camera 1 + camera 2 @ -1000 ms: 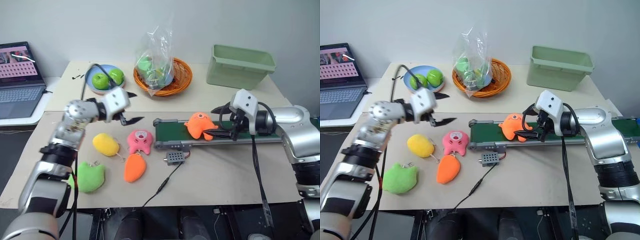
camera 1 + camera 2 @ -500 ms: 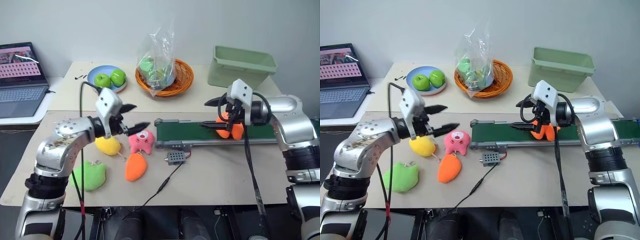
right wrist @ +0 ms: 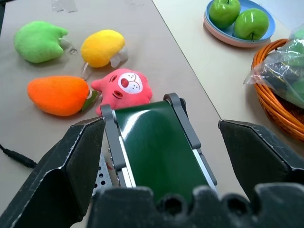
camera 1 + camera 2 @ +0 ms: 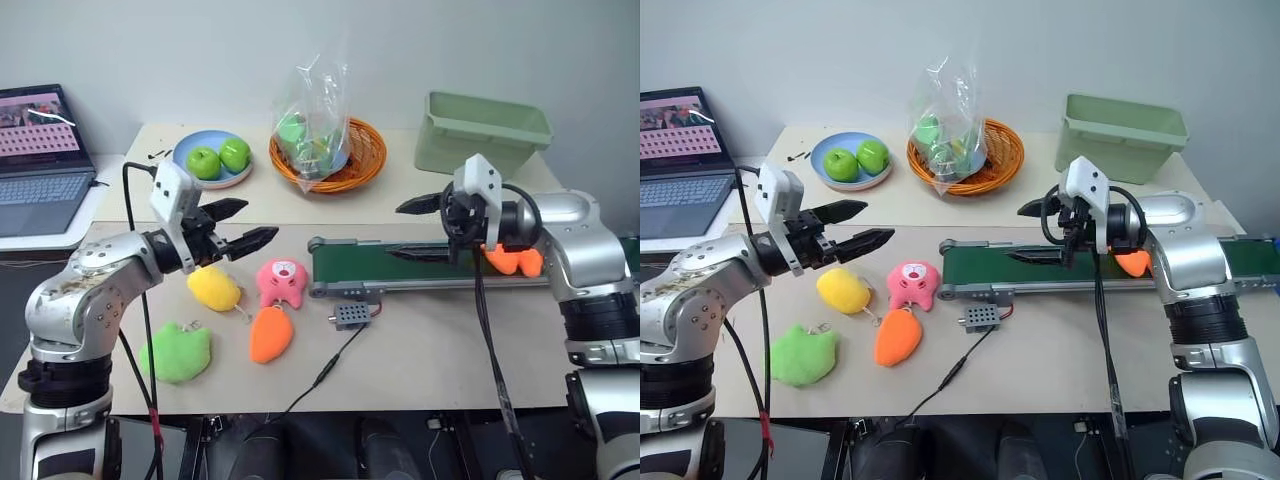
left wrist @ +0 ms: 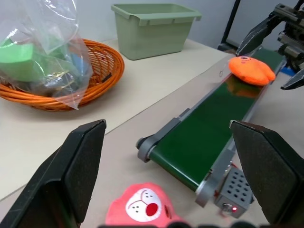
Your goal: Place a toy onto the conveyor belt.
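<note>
One fuzzy orange plush toy [image 4: 513, 260] rides dark green conveyor belt [image 4: 400, 264]; both tools, left [image 4: 246, 226] & right [image 4: 412, 230], gape empty. Risk: right tool at toy's 9 o'clock could snag it.

You are in a robot test lab: a plain beige desk [image 4: 420, 350] against a bare wall carries a small dark green conveyor belt [image 4: 400, 265] wired to a grey box [image 4: 349, 316], beside an open laptop [image 4: 40, 160].

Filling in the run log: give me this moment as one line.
toy: on belt | right gripper: open, empty, above belt | left gripper: open, empty, above yellow plush
</note>
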You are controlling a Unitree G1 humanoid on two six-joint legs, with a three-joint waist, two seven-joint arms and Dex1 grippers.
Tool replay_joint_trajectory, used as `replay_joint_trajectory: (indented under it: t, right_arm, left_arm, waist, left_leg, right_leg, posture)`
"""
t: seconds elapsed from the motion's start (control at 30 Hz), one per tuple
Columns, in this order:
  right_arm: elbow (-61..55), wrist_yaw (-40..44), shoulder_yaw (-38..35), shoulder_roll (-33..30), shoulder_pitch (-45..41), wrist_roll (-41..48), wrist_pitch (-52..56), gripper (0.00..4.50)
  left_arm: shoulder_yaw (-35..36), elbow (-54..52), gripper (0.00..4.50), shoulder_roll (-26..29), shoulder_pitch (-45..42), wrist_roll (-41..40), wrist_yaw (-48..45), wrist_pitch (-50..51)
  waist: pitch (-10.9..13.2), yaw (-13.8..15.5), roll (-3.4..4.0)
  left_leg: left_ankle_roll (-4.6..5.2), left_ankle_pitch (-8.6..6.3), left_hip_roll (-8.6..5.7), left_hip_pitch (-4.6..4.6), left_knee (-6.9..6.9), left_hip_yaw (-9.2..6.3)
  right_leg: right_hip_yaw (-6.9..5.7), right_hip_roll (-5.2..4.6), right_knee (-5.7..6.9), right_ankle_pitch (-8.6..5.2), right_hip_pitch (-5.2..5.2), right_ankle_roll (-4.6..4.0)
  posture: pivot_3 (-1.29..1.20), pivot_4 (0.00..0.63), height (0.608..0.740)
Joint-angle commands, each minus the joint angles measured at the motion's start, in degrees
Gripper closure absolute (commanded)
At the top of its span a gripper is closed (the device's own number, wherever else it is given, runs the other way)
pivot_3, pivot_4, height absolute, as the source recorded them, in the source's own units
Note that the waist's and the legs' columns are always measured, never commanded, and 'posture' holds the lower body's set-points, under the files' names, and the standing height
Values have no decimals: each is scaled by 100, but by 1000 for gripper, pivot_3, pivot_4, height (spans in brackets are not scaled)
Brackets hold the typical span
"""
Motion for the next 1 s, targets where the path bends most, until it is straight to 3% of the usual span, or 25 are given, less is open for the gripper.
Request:
replay_joint_trajectory:
  t: [0.03, 0.57, 1.0]
  right_arm:
    - [-219, -53, -233, -45, -16, 133, 46, 0]
    - [-358, -119, -291, 47, 13, 287, 138, 0]
    - [-453, -201, -285, 97, 81, 386, 224, 0]
  left_arm:
    - [142, -94, 38, 67, -59, -154, 19, 12]
    - [361, -390, 38, 201, 25, -877, 303, 659]
    - [237, -491, 38, 575, 298, -861, 137, 600]
  waist:
    - [0, 0, 0]
    - [0, -1, 0]
    - [0, -5, 0]
  left_leg:
    - [0, 0, 0, 0, 0, 0]
    - [0, 0, 0, 0, 0, -1]
    - [0, 0, 0, 1, 0, 0]
  right_leg:
    - [0, 0, 0, 0, 0, 0]
    - [1, 0, -1, 0, 0, 0]
    - [1, 0, -5, 0, -2, 0]
  posture:
    - [0, 150, 740]
    - [0, 150, 740]
    - [0, 150, 740]
